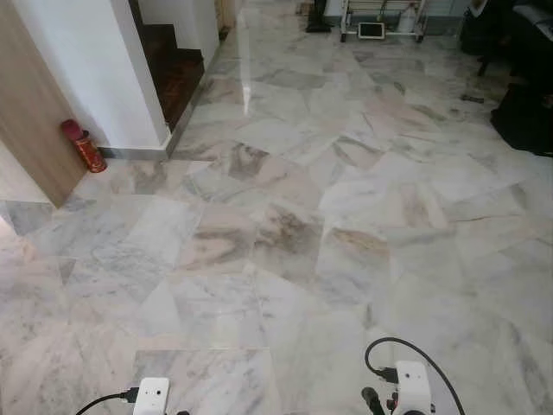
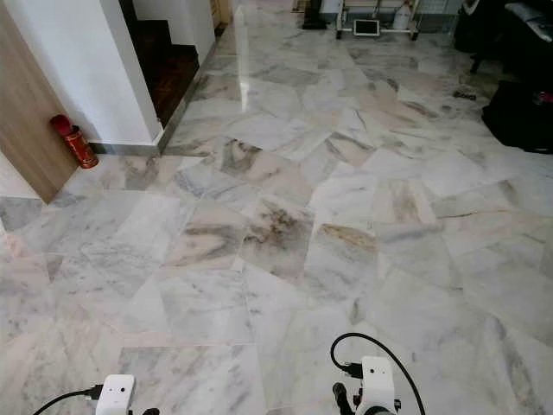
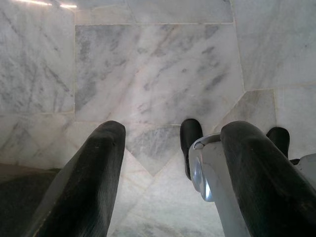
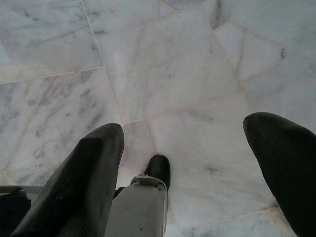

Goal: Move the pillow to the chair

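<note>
I see pale marble floor [image 1: 285, 225] ahead, with no pillow on it. Both arms hang low at the bottom edge of the eye views, where the white left wrist [image 1: 151, 396] and the white right wrist [image 1: 412, 387] with its black cable show. In the left wrist view my left gripper [image 3: 173, 131] points down at the floor, open, with nothing between its black fingers [image 3: 98, 168]. My right gripper [image 4: 187, 126] is also open over bare tiles and holds nothing.
A white pillar [image 1: 95, 69] and a wooden panel [image 1: 30, 112] stand at the left, with a red cylinder [image 1: 84, 145] on the floor between them. Dark stairs [image 1: 168, 69] lie behind the pillar. Black furniture [image 1: 527, 112] is at the far right, a white cart [image 1: 380, 22] far back.
</note>
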Controlling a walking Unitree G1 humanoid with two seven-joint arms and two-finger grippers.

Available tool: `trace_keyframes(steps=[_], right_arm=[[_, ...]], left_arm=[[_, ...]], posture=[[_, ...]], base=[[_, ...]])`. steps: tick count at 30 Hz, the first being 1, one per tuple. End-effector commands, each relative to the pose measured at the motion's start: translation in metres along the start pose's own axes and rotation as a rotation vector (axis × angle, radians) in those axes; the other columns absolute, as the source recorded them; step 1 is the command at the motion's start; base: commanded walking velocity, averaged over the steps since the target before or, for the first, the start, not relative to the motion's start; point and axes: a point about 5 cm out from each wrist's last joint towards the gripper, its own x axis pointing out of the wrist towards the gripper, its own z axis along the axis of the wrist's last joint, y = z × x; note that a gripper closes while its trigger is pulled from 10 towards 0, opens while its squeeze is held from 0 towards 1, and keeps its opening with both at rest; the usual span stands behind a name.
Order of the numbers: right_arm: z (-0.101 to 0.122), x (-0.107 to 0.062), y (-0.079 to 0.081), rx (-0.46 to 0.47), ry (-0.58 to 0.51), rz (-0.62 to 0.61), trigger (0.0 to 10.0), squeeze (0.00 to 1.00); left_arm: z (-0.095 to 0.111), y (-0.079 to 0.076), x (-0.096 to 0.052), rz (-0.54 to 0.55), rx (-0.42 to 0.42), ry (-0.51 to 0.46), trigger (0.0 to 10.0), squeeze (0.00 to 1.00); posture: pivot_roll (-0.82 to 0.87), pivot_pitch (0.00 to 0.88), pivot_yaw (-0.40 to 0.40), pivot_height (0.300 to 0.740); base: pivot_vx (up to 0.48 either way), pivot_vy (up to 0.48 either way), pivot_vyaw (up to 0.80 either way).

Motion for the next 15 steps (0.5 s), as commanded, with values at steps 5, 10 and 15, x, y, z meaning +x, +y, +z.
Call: trace_keyframes(steps=[5,10,15], right_arm=[[0.0467,0.0120,0.0126,0.136,-0.003,-0.011,10.0,0.00],[0.0478,0.0123,0.0144,0.142,-0.007,-0.003,10.0,0.00],[0.0485,0.0125,0.0148,0.145,0.000,-0.003,10.0,0.00]], left_arm=[[-0.0388,0.0137,-0.0123,0.088,-0.149,0.121,10.0,0.00],[-0.0373,0.0151,-0.0120,0.090,-0.149,0.115,10.0,0.00],[-0.0367,0.0161,-0.0121,0.105,-0.153,0.106,10.0,0.00]], posture=[[0.00,0.000,0.036,0.740],[0.00,0.000,0.037,0.740],[0.00,0.000,0.035,0.740]], base=[[0.000,0.000,0.00],[0.000,0.000,0.00],[0.000,0.000,0.00]])
